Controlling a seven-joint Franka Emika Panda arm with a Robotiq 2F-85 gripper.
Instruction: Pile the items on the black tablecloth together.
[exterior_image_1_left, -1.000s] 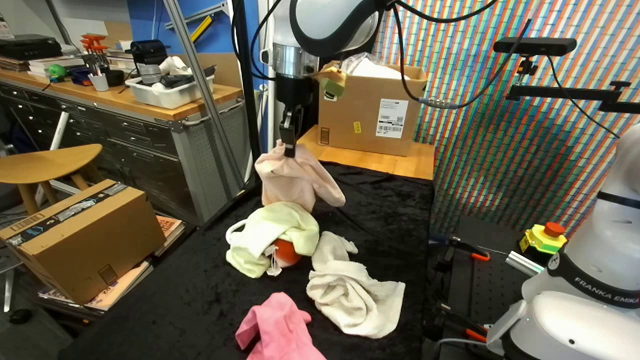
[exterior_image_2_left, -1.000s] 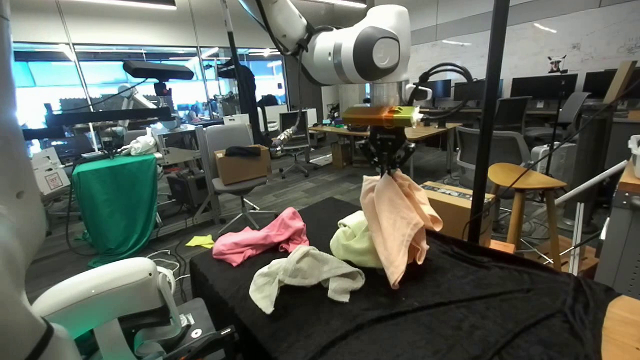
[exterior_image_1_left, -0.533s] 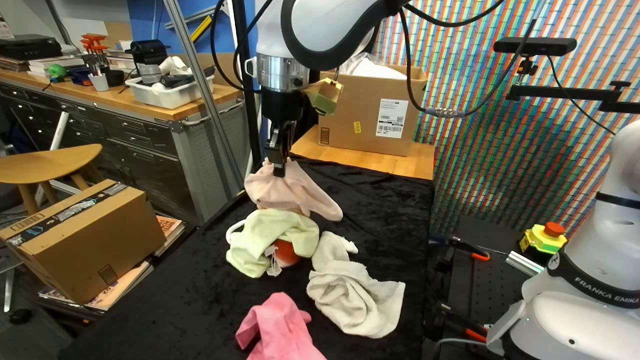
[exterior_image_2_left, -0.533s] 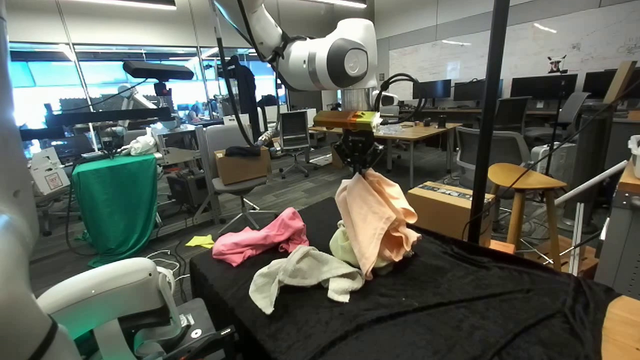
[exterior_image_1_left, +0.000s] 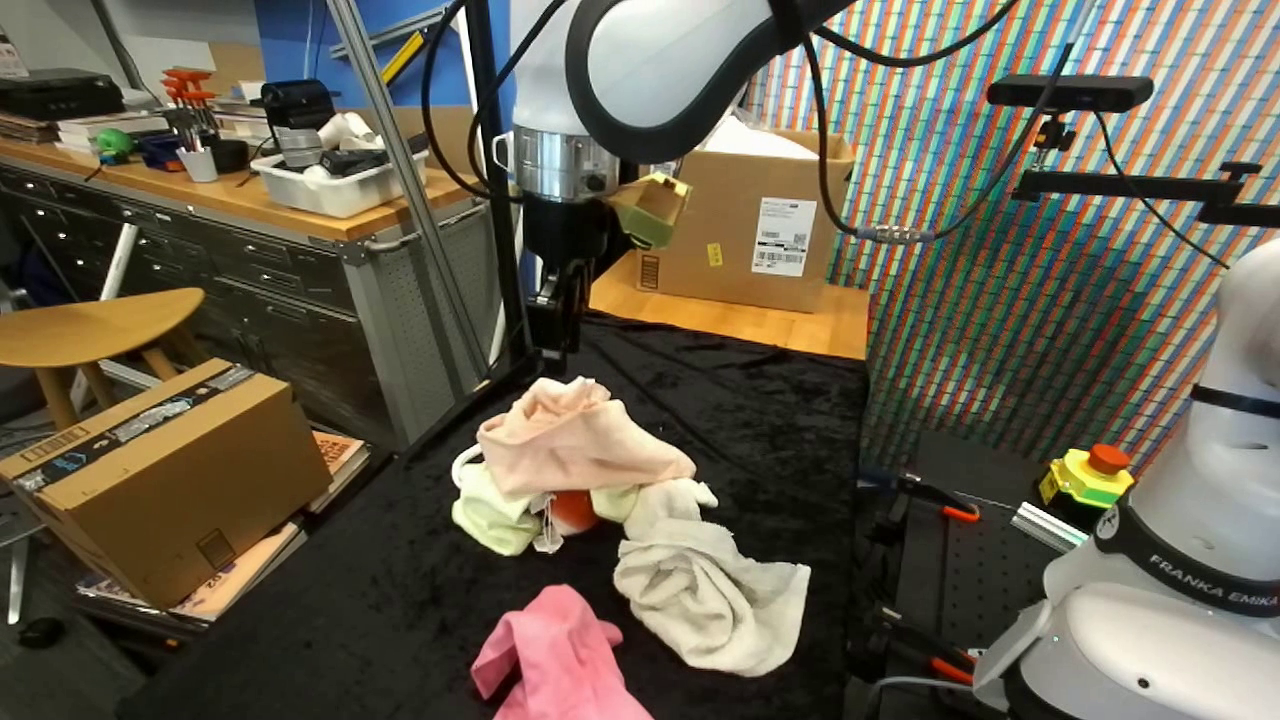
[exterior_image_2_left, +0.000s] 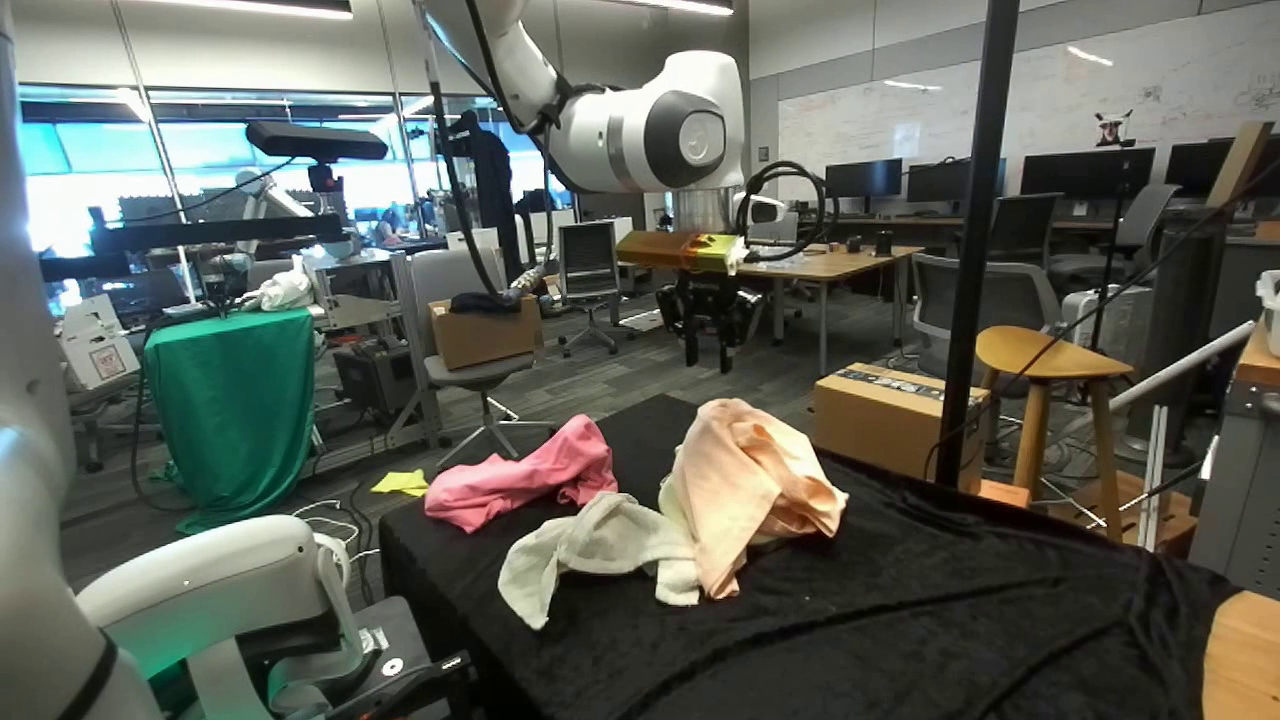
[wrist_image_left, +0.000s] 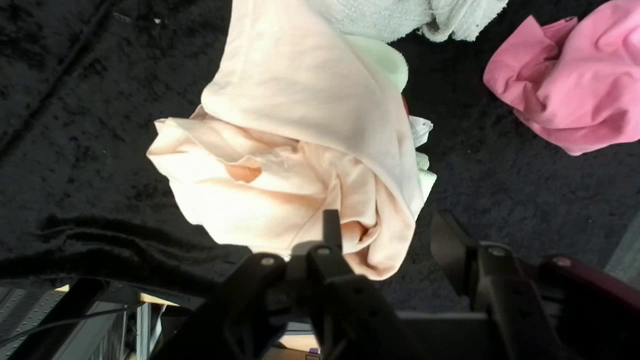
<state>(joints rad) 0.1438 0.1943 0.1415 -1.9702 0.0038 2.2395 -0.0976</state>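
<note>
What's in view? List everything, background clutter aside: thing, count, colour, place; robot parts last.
Top cloth: 1, peach, over the lower cloth
Lower cloth: 1, pale green, beneath it
Rounded object: 1, orange-red, partly hidden under these
Side cloth: 1, off-white, beside top cloth
Separate cloth: 1, pink, apart from others
Tablecloth: 1, black, under all
Labelled box: 1, brown, on wooden tabletop
Taped box: 1, brown, beside tablecloth
Button box: 1, yellow-red, by robot base
Robot arm: 1, white, above tablecloth
Gripper: 1, black, open above top cloth

Wrist view: peach cloth (wrist_image_left: 310, 115) partly overexposed; pincer (wrist_image_left: 387, 220) dark, slightly blurred. Background windows (exterior_image_2_left: 210, 150) glaring blue-white; ceiling lamps (exterior_image_2_left: 255, 7) bright.
</note>
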